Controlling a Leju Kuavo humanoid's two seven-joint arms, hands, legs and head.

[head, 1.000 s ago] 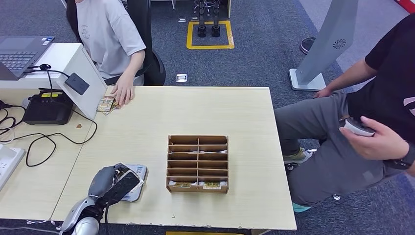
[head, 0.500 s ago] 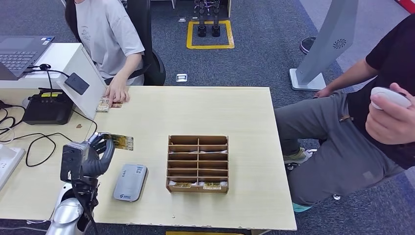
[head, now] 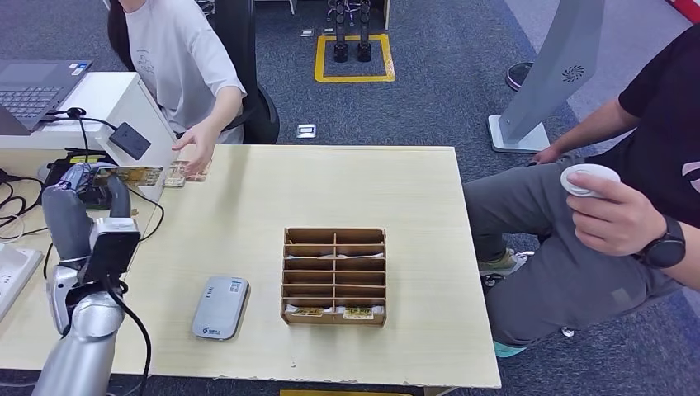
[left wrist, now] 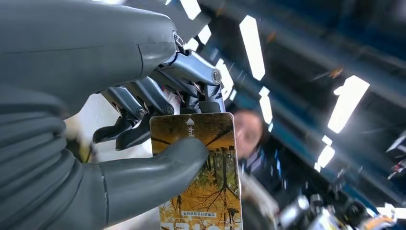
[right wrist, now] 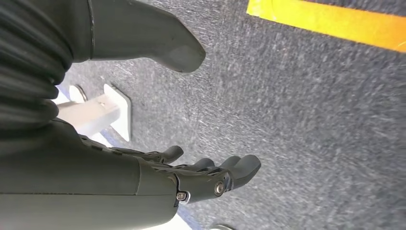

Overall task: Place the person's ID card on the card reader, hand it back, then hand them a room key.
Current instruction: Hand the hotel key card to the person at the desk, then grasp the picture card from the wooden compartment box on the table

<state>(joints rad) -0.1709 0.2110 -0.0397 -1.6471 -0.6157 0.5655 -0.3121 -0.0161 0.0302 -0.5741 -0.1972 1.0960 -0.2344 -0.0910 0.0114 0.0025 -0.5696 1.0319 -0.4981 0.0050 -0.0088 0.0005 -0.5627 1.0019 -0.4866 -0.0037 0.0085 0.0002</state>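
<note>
My left hand (head: 87,206) is raised at the far left of the counter (head: 413,272), and it pinches the ID card (head: 130,175) between thumb and fingers; from the wrist I see the thumb (left wrist: 158,165) pressed across the card's picture face and the darker fingers (left wrist: 143,103) behind its upper edge, so the grip is closed on the card and on nothing else. The card juts out of my hand with its long axis lying roughly level and pointing toward the person's hand (head: 196,147), which reaches out open over the far left corner of the counter. That is the relation the coming move turns on: the free end of the card already leads toward that waiting hand, with a gap between them, so I judge the step in hand to be the handing back, and it calls for carrying the card forward and to the right along its own length until the person can take the free end. The card reader (head: 220,307) lies flat on the counter well behind this, near my side, with nothing on it. The wooden rack (head: 334,276) with cards in its front slots stands beside the reader. My right hand (right wrist: 210,179) hangs over the carpet floor, its fingers loosely curved and apart, holding nothing, so the left is the only one placed for this.
</note>
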